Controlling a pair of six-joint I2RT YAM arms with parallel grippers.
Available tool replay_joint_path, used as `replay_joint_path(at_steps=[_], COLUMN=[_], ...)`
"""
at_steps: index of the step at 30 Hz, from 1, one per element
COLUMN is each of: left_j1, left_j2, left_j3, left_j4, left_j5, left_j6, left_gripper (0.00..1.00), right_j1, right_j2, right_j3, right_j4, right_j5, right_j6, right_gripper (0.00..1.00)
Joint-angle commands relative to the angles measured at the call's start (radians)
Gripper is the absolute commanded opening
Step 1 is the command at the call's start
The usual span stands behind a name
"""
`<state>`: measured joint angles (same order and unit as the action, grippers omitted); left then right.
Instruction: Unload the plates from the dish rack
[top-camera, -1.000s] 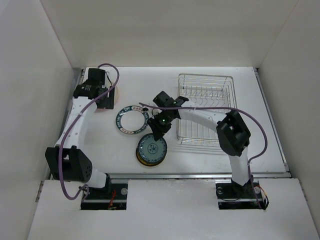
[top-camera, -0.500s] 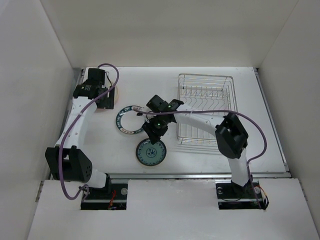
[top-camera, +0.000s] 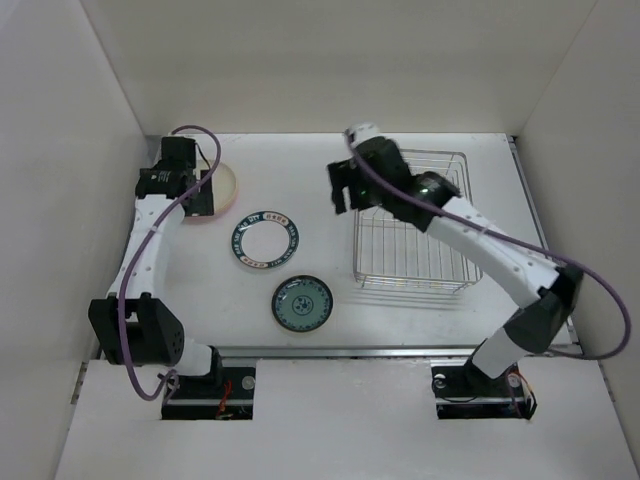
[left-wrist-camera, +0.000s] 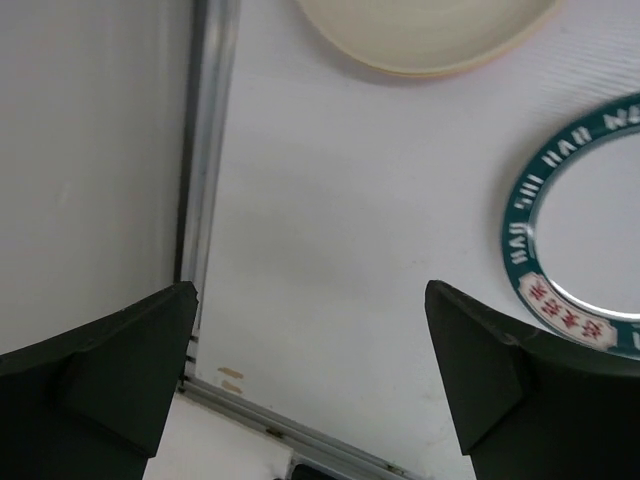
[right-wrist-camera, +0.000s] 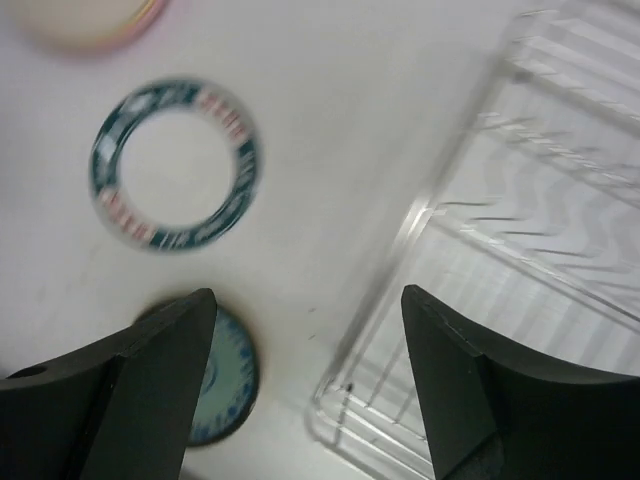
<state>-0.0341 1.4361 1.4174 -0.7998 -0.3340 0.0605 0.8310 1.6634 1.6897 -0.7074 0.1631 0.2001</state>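
- The left claw (left-wrist-camera: 310, 300) is hanging wide open, holding nothing, just beside the cream plate (top-camera: 226, 186).
- The right claw (right-wrist-camera: 308, 305) is gaping wide, holding nothing, over the far left corner of the dish rack (top-camera: 410, 284).
- The cream plate, the teal-rimmed plate (top-camera: 264, 240) and the small teal plate (top-camera: 302, 303) are lying on the table (top-camera: 300, 165), left of the dish rack.
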Motion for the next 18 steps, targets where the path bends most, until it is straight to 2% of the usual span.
replay_joint_path(at_steps=[1,5,6,9,13,18], left_j1=[0.062,0.195,0.256,0.342,0.397,0.456], left_j2=[-0.051,-0.040,-0.040,-0.040,-0.040,-0.062], left_j3=[-0.015,-0.005,-0.005,-0.005,-0.015,-0.057], left_j4=[0.025,0.016,0.007,-0.003,-0.013,-0.032], left_j5=[-0.170,-0.171,-0.171,-0.180,-0.201,-0.178], left_j6=[-0.062,-0.129,-0.146,-0.182,-0.182,-0.203], left_gripper=[0.99,1.00,1.00,1.00,1.00,1.00], right_j1=[-0.116,-0.295,-0.321,-0.403,-0.467,-0.467], right_j2=[-0.094,-0.200,-0.227,-0.364,-0.468,-0.637], right_j3=[-0.013,-0.099,-0.149,-0.241,-0.339,-0.471], right_j4=[-0.024,-0.072,-0.072,-0.063,-0.038,0.023], right_j5=[0.384,0.449,0.460,0.477,0.524,0.619], right_j6=[0.233,0.357,0.372,0.433,0.475,0.516], right_gripper=[0.81,0.88,0.90,0.95,0.95,0.97])
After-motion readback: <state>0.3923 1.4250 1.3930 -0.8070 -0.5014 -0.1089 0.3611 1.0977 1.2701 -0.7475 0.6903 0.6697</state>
